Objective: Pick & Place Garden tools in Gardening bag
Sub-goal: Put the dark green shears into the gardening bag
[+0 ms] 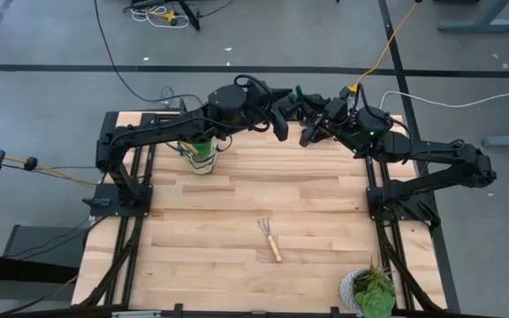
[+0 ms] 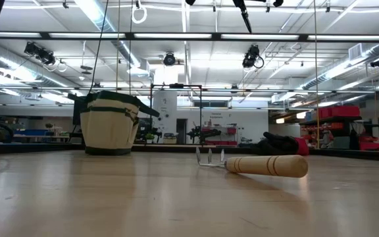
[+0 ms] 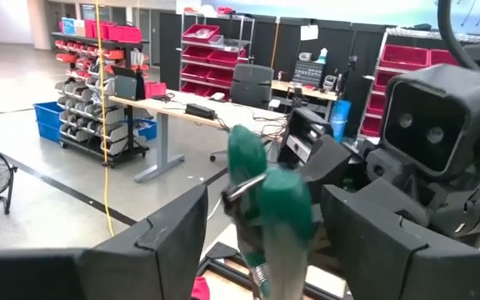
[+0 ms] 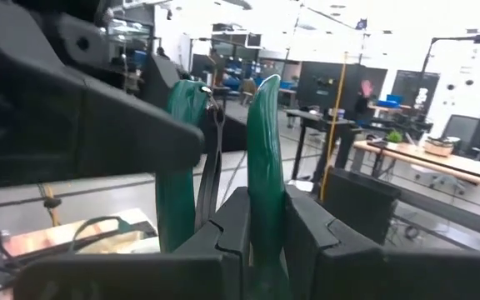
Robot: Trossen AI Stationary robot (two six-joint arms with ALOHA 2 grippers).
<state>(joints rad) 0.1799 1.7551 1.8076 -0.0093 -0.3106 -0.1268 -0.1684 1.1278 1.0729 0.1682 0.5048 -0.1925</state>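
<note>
The pruning shears have two green handles (image 4: 265, 142) and are held high above the table's far edge. My right gripper (image 4: 265, 242) is shut on them. My left gripper (image 3: 265, 242) is open, with one finger on either side of both green handles (image 3: 269, 200) and a narrow gap at each side. In the high view the two grippers meet at the far edge (image 1: 297, 115). The beige gardening bag (image 1: 200, 155) (image 2: 110, 125) stands on its base at the far left. A wooden-handled mini rake (image 1: 269, 238) (image 2: 262, 164) lies flat mid-table. Red-and-black gloves (image 2: 278, 143) lie behind the rake. My right gripper pinches one green handle (image 4: 267, 196) of the shears between its two fingers. The fingers come level from the table's right side and cross the handle, which stands up well above them. The second handle (image 4: 182, 158) stands free beside it. The shears are lifted clear of the table.
A leafy plant in a grey pot (image 1: 374, 291) stands at the near right corner. Bare wooden tabletop (image 1: 237, 203) lies between the bag, the rake and the plant. Both arm bases flank the table at its left and right edges.
</note>
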